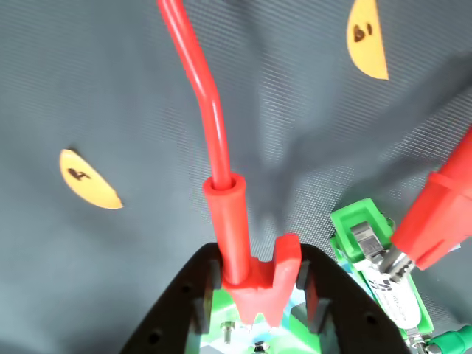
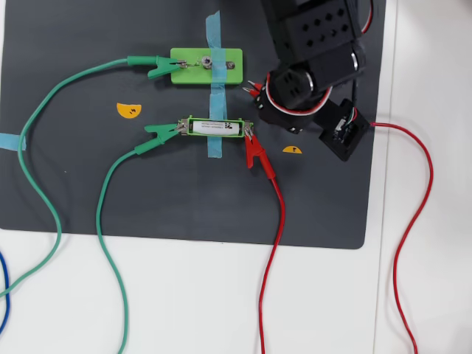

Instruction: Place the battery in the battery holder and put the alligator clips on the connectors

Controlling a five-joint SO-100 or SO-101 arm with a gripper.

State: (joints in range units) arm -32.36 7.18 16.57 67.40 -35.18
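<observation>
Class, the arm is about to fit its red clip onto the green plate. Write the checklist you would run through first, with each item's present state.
1. Battery seated in the battery holder: ok.
2. Green clip on the holder's left end in the overhead view: ok.
3. Red clip on the holder's right end: ok.
4. Second green clip on the left of the green plate: ok.
5. Gripper shut on the held red clip in the wrist view: ok.
6. Held clip's jaws on the plate's right connector: not yet.
</observation>
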